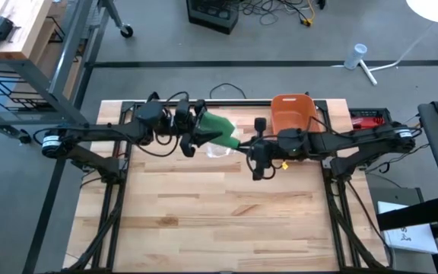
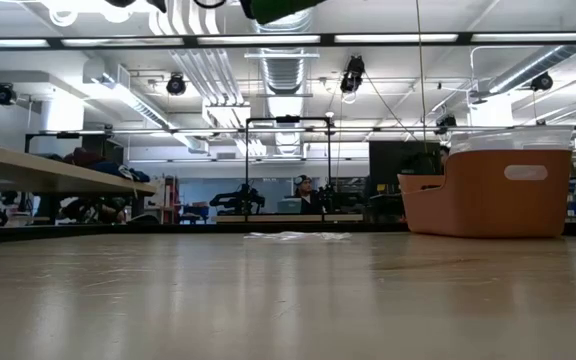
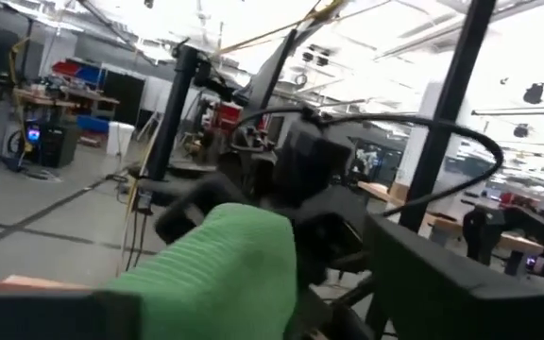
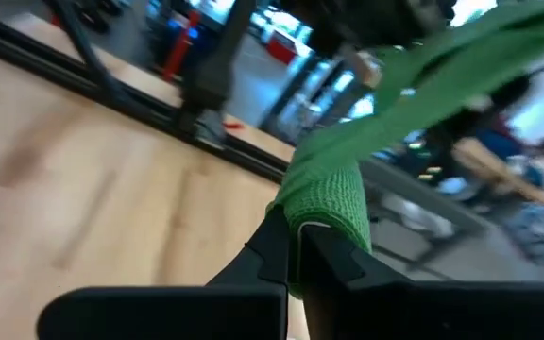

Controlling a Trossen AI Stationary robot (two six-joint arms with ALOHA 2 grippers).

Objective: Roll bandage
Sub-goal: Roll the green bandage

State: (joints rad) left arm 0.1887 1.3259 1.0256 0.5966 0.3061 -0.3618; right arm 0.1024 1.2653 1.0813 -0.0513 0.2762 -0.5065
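— Where is the right hand (image 1: 242, 144)?
— Up over the back middle of the desk (image 1: 219, 221), just beside the left one. In its wrist view the two dark fingers (image 4: 281, 250) are pinched together on a roll of green bandage (image 4: 333, 212), with a loose strip of it running away from the roll toward the other arm.

— And the left hand (image 1: 202, 131)?
— Also raised, a little to the left of the right hand. A broad green wad of the bandage sits right at its fingers. The hand is open around that end, though the wrist view is too blurred to show the fingertips clearly, so I say that with some caution.

— So the bandage hangs between them?
— Yes. From above it reaches from the left hand across to the right hand, clear of the desk. The low view only catches its green underside at the very top edge.

— What lies under it?
— A clear wrapper (image 1: 217, 151) flat on the wood, just below the hands.

— Anything else near?
— An orange bin (image 1: 293, 111) at the back edge, beside the right arm. In the low view it stands upright on the desk, well apart from the wrapper.
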